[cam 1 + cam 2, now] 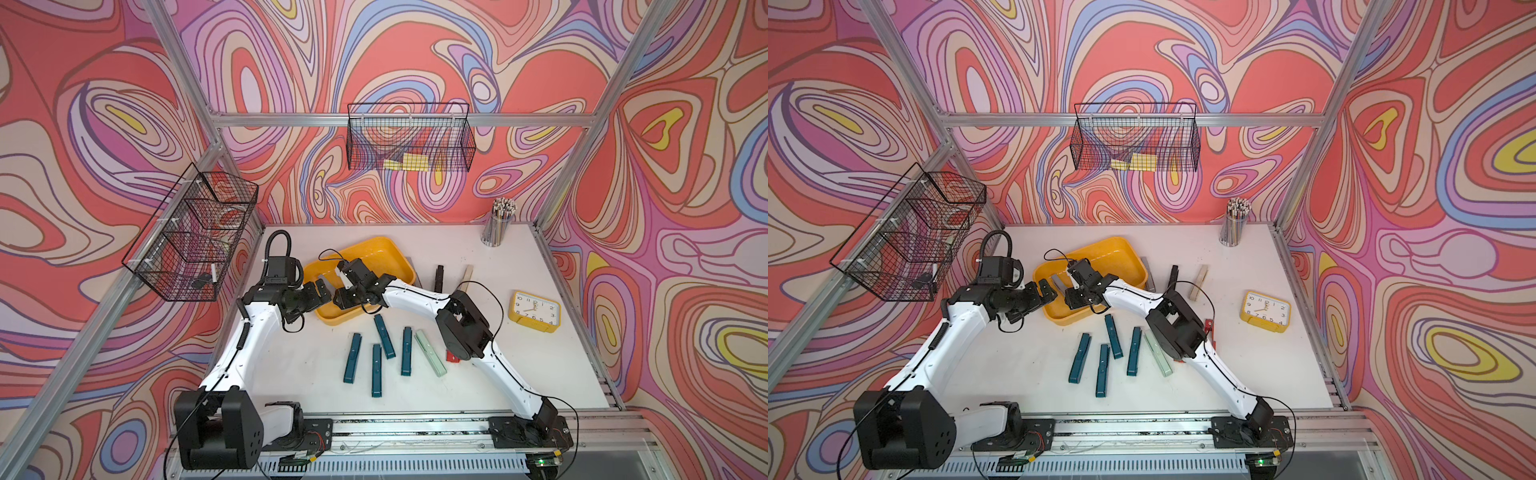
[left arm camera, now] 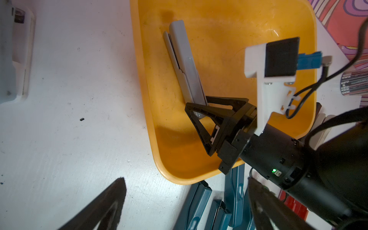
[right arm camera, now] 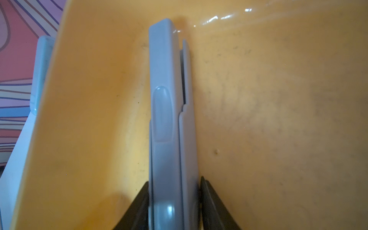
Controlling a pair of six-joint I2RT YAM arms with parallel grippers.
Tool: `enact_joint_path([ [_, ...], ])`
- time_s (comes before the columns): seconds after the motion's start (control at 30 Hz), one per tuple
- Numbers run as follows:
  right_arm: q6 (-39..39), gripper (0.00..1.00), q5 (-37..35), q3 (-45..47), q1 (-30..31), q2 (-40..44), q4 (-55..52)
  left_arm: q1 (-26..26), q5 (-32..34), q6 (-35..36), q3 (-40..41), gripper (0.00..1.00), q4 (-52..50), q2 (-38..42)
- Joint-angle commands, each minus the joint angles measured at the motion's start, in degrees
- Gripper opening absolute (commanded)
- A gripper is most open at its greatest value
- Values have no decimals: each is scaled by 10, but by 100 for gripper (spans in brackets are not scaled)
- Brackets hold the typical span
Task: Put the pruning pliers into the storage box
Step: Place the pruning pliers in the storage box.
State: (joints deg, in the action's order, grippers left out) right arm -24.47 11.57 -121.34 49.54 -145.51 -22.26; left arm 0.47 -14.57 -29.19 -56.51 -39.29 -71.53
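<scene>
Right claw [image 2: 197, 106] low in box [image 2: 147, 89], jaws close either side of grey pliers [image 3: 169, 119] inside it; can't tell if pinching. Best bet: we open fully, lift straight up, no dragging. Left claw [image 1: 322, 286] wide open, empty.

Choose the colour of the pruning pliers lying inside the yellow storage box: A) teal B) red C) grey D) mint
C: the left wrist view shows grey pruning pliers lying on the floor of the yellow storage box, while the teal pliers lie outside it.
</scene>
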Motion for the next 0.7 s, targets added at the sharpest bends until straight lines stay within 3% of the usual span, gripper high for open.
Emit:
enact_joint_path([
  [0.0, 6, 44, -1, 14, 1, 27, 4, 3, 2, -3, 8, 98, -6, -5],
  [0.33, 17, 56, -1, 37, 1, 56, 4, 3, 9, -11, 3, 98, -6, -6],
  [0.67, 36, 61, -24, 120, 1, 123, 17, 3, 35, -33, -24, 90, 2, -16],
])
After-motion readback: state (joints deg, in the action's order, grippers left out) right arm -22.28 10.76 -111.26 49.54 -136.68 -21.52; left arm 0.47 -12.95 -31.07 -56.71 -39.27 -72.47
